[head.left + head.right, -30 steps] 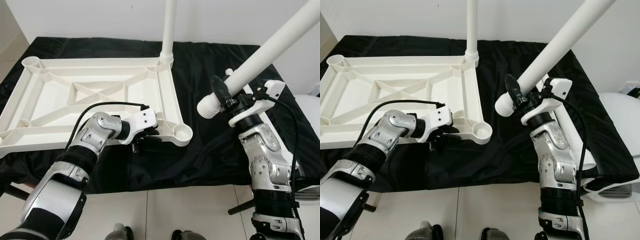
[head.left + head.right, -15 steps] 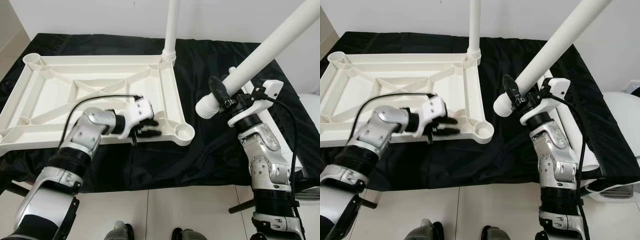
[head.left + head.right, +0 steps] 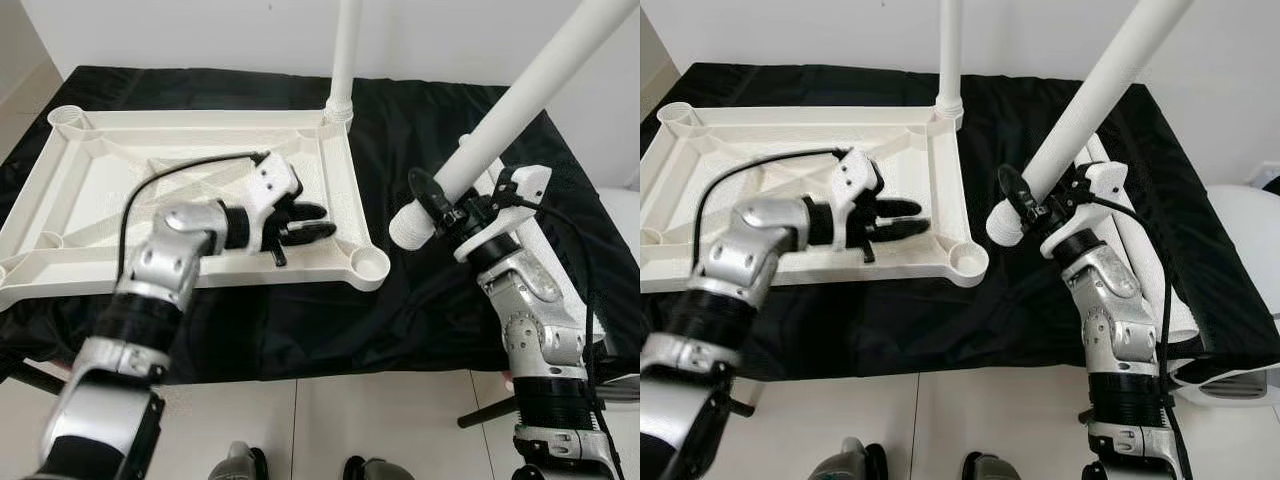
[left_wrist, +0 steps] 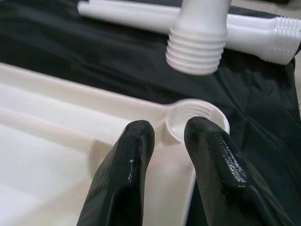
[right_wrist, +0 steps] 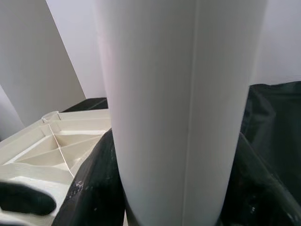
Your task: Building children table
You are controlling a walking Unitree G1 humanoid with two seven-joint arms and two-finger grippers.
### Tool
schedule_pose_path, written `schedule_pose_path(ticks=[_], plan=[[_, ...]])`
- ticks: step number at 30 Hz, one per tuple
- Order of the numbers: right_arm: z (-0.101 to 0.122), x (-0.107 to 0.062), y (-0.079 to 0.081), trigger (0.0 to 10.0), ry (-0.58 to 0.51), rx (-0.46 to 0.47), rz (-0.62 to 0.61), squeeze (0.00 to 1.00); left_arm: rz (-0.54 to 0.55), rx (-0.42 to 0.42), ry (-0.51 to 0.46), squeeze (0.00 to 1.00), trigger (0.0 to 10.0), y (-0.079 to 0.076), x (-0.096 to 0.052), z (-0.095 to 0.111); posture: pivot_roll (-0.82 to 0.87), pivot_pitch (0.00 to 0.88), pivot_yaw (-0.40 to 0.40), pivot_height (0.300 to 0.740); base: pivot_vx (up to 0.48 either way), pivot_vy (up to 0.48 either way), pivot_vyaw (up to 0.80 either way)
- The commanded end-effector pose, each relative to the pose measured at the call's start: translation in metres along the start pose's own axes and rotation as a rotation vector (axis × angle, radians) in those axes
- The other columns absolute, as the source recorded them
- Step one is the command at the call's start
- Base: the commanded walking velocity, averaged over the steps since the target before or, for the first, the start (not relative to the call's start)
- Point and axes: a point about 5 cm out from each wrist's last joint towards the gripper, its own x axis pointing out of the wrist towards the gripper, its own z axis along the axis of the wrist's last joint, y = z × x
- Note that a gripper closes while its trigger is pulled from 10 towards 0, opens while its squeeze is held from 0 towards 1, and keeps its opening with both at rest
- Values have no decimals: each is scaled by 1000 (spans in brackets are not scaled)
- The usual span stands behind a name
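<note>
Two grippers are at work over the black-draped counter [image 3: 420,130]. The left gripper [image 3: 312,221] hovers above the upturned white tabletop [image 3: 110,200], jaws a little apart and empty, pointing toward its near corner socket [image 3: 369,264]; that arm reaches in bent at the elbow. The right gripper [image 3: 440,200] has its jaws clamped on a white table leg [image 3: 520,90], held tilted, threaded end lowest, beside that socket. Another leg [image 3: 343,55] stands upright in the far corner.
</note>
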Motion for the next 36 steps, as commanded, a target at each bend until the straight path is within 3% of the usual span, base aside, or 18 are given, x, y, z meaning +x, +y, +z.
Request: schedule_pose_path(ticks=[1,10,11,12,13,15,16,24,36], plan=[[5,-3,-4,10000,-15,-30,-5,0,-2,-5,8,0,10000,-8,6,-4,-46,115,1,740,0,0,0],[7,-3,-6,10000,-18,-38,-7,0,20,-69,52,0,10000,-20,22,-19,-54,118,2,740,0,0,0],[8,-3,-6,10000,-19,-40,-7,0,39,-84,62,337,10000,-18,23,-21,-54,119,2,740,0,0,0],[8,-3,-6,10000,-19,-40,-7,0,39,-84,62,337,10000,-18,23,-21,-54,119,2,740,0,0,0],[8,-3,-6,10000,-20,-41,-7,0,53,-90,72,1000,10000,-16,23,-22,-54,120,3,740,0,0,0],[8,-3,-6,10000,-21,-41,-7,0,67,-72,95,1000,10000,-16,22,-24,-53,121,1,740,0,0,0],[9,-3,-6,10000,-23,-42,-7,0,76,-48,128,0,10000,-16,22,-29,-55,123,2,740,0,0,0],[11,-3,-7,10000,-29,-46,-8,0,86,14,216,0,10000,-18,19,-43,-54,125,2,740,0,0,0],[13,-3,-6,10000,-35,-46,-9,0,104,23,229,0,10000,-16,23,-44,-57,126,5,740,0,0,0]])
